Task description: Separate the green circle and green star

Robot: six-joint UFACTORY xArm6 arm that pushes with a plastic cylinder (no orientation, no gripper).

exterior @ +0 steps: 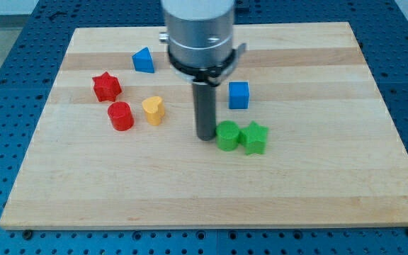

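Note:
The green circle and the green star sit side by side, touching, just right of the board's middle. The circle is on the view's left, the star on the right. My tip is at the circle's left edge, touching it or nearly so. The rod rises straight up to the arm's grey end at the view's top.
A blue cube lies above the green pair. A blue triangle, a red star, a red cylinder and a yellow heart lie to the view's left. The wooden board rests on a blue table.

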